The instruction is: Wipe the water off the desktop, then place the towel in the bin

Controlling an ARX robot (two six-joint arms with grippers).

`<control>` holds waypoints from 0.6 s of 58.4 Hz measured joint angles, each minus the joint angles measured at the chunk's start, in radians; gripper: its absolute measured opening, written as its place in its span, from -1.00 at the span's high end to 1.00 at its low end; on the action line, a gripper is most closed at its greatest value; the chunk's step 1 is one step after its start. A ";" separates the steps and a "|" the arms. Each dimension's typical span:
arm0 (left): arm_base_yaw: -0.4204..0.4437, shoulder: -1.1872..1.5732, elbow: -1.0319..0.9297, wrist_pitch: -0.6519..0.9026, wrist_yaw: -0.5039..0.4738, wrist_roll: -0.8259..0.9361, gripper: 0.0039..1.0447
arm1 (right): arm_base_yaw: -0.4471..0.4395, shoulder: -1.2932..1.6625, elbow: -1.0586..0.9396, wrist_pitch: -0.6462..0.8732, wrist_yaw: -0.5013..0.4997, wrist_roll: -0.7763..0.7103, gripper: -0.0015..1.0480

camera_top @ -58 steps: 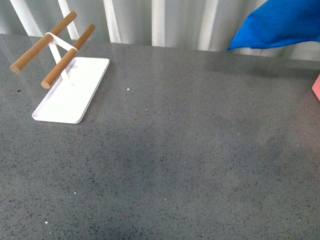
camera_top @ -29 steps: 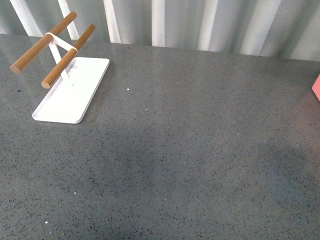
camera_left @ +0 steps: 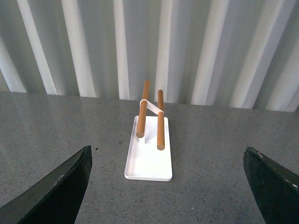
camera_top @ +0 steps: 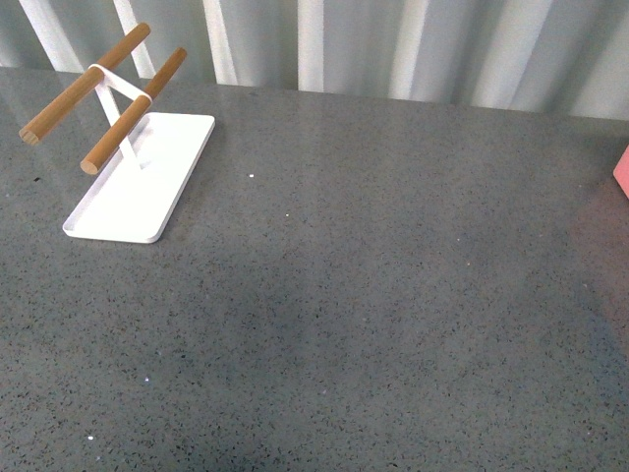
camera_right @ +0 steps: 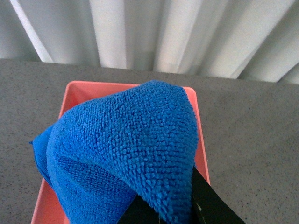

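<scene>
In the right wrist view my right gripper [camera_right: 173, 210] is shut on the bright blue towel [camera_right: 126, 149], which hangs bunched above the pink bin [camera_right: 77, 93] and hides most of its inside. Only a corner of the bin [camera_top: 622, 169] shows at the right edge of the front view, where neither arm nor the towel appears. The speckled dark-grey desktop [camera_top: 373, 295] fills that view, and I cannot make out water on it. My left gripper [camera_left: 167, 150] is open above the desktop with nothing between its fingers.
A white tray [camera_top: 108, 221] carrying a rack with two wooden bars [camera_top: 84, 84] stands at the far left of the desktop, and the tray [camera_left: 149, 168] lies ahead of my left gripper. A white corrugated wall [camera_top: 393, 44] runs behind the desktop.
The towel, at the front view's top right two seconds ago, has left that view to the right. Its shadow on the desktop slid right and faded. The tray has not moved.
</scene>
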State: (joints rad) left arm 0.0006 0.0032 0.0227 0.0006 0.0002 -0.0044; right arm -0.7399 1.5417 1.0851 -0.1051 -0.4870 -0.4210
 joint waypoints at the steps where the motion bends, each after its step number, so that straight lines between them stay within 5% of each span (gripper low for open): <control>1: 0.000 0.000 0.000 0.000 0.000 0.000 -0.87 | -0.003 0.004 0.000 0.000 0.001 0.000 0.94; 23: 0.000 0.000 0.000 0.000 0.000 0.000 -0.87 | -0.001 0.200 -0.045 0.028 0.159 -0.051 0.94; 35: 0.000 0.000 0.000 0.000 0.000 0.000 -0.87 | 0.048 0.305 -0.038 0.026 0.211 -0.055 0.33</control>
State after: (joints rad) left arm 0.0006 0.0032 0.0227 0.0006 0.0002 -0.0044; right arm -0.6918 1.8469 1.0470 -0.0788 -0.2760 -0.4759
